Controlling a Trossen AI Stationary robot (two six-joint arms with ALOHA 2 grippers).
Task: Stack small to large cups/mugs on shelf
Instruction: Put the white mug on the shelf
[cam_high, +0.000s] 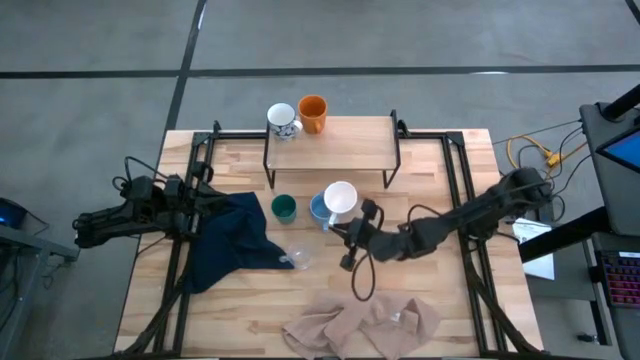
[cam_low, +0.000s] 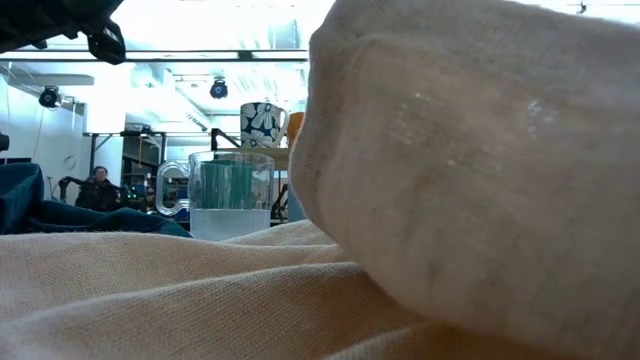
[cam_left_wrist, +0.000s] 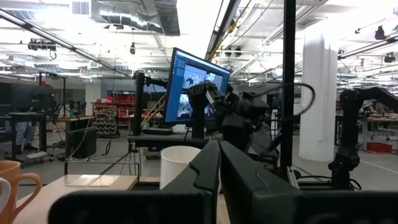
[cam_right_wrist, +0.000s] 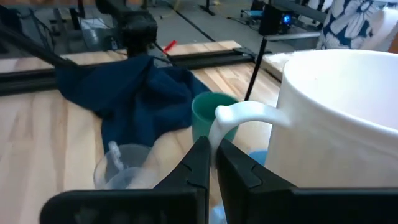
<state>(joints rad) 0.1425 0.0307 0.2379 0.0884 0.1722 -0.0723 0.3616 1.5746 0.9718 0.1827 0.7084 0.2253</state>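
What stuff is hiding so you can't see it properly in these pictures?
- Low view: the beige cloth fills the front and blocks most of the table; only a sliver of the orange mug shows.
- High view: the white mug sits over the light blue mug, covering part of it.
- Right wrist view: the patterned mug is cut off by the edge.

Crumpled dark blue cloth (cam_high: 232, 242) lying beside left claw; rumpled beige cloth (cam_high: 365, 325) lying at table's near edge, below right claw.
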